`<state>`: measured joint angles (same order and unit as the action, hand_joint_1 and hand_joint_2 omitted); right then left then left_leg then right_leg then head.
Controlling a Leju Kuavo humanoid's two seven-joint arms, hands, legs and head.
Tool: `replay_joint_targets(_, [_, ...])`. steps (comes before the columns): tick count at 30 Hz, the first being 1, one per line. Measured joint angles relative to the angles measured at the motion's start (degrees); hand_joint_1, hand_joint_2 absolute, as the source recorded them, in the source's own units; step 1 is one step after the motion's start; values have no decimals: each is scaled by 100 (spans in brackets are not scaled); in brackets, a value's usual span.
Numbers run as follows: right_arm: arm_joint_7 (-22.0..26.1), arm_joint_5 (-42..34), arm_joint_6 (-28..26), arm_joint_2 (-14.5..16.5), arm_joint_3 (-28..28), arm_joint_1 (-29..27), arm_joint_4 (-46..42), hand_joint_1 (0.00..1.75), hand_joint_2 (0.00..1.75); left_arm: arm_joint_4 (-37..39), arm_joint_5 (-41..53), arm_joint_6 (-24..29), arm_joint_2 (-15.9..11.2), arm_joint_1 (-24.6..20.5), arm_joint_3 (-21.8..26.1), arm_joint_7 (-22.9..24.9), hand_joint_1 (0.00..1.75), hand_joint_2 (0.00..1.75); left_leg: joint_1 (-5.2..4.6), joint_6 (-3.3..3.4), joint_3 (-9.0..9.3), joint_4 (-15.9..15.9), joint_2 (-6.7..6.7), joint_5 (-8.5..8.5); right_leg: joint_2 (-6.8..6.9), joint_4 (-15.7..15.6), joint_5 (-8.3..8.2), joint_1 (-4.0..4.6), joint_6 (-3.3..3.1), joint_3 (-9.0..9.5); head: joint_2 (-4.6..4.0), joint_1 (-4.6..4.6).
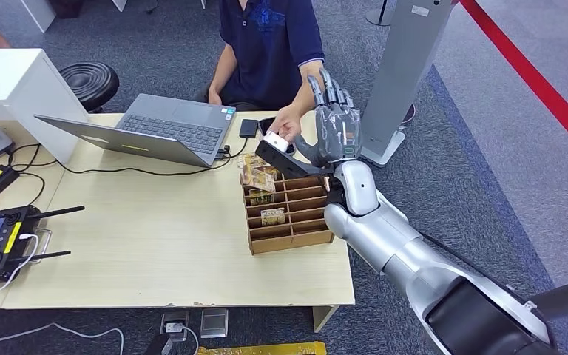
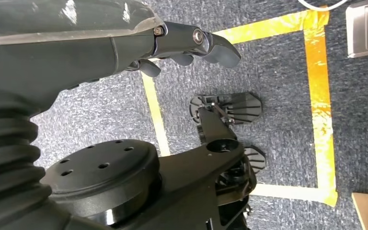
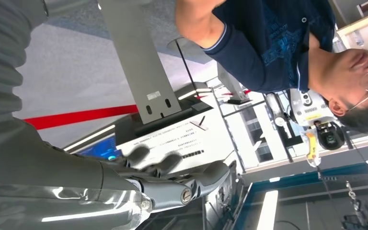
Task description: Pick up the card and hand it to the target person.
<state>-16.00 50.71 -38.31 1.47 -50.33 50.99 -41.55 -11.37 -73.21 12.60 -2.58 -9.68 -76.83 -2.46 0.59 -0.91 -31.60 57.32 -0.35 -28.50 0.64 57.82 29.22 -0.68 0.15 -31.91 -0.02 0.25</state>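
1. Your right wrist's camera mount is a flat, dark, rigid slab with a white piece at its far end. It hangs above the far corner of the organizer, between your right hand and the person's hand.
2. Your right hand [image 1: 334,133] is raised, palm toward the person; the fingers [image 1: 330,92] stand spread upward.
3. The person's hand [image 1: 287,126] touches the white far end.
4. The left hand [image 2: 191,45] hangs by the floor, dark fingers open, holding nothing.
5. The organizer [image 1: 290,211] is a brown slotted wooden box with a few printed cards in its compartments, on a pale matte desk [image 1: 155,244].
6. A grey laptop [image 1: 155,129] lies open beyond it; the person [image 1: 266,44] wears a dark polo.
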Motion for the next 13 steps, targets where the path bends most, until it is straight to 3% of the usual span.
replay_joint_targets(13, [-202, 24, 18, -147, 229, -278, -412, 0, 175, 0, -54, 5, -2, 62, 1, -27, 0, 0, 0, 0, 1, 0, 0, 0, 0, 0, 0, 0, 0, 1, 0, 2])
